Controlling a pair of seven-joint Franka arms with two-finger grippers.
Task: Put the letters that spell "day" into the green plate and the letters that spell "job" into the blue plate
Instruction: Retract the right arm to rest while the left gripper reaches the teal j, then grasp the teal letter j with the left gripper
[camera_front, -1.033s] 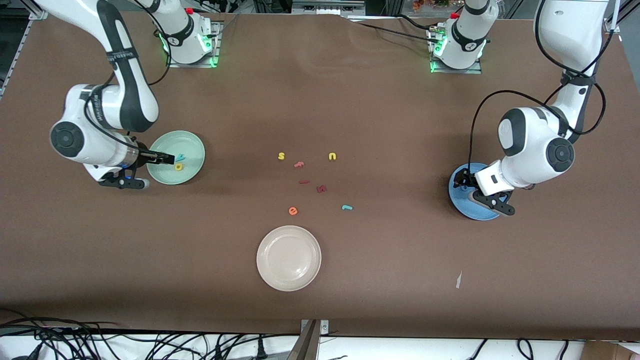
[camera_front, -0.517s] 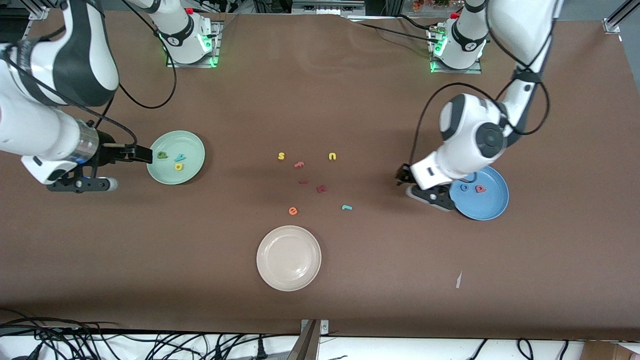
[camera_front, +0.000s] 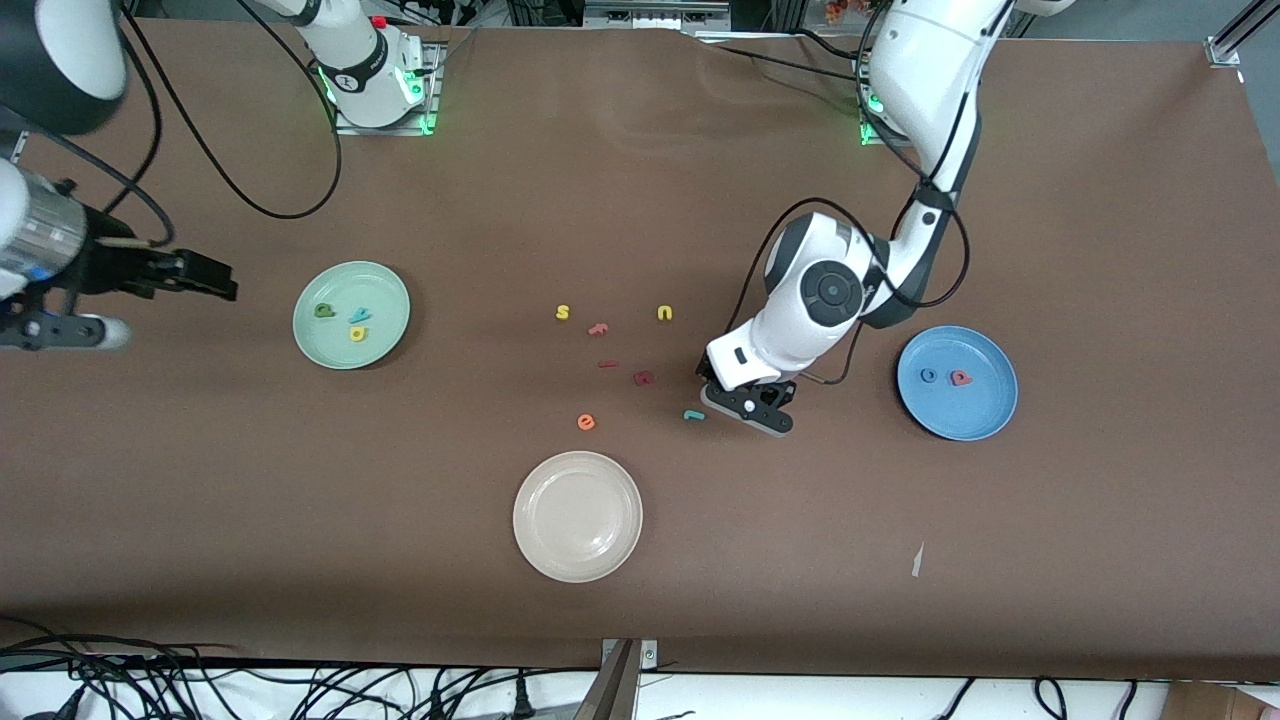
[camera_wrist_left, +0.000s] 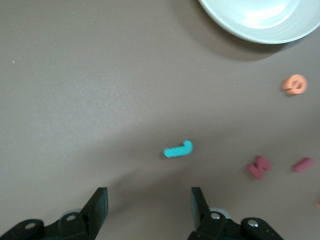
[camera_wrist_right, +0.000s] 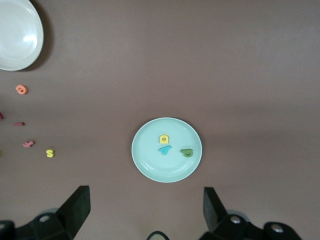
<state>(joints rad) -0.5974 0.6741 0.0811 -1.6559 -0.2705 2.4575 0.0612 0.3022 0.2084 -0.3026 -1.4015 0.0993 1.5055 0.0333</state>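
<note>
green plate (camera_front: 351, 315): ahead of right gripper's spread jaws, holds yellow "d" (camera_front: 357, 334), green "a" (camera_front: 324, 310), teal "y" (camera_front: 359, 316)
blue plate (camera_front: 957, 382): holds blue "o" (camera_front: 929, 375), red "b" (camera_front: 960, 378)
right gripper (camera_front: 205, 279): open, empty
left gripper (camera_wrist_left: 150, 200): jaws apart, empty
teal "j" (camera_wrist_left: 178, 149): on table, just ahead of left jaws' gap

The only readable signs are small foam letters. Mid-frame in the front view, on the brown table, lie a yellow "s" (camera_front: 563, 312), a yellow "u" (camera_front: 665, 313) and, lower, an orange "e" (camera_front: 586, 422) and a teal hook-shaped "j" (camera_front: 693, 415). The round sky-blue plate (camera_front: 985, 415) holds a blue ring "o" (camera_front: 929, 375) and a pinkish-red "b" (camera_front: 960, 378).
</note>
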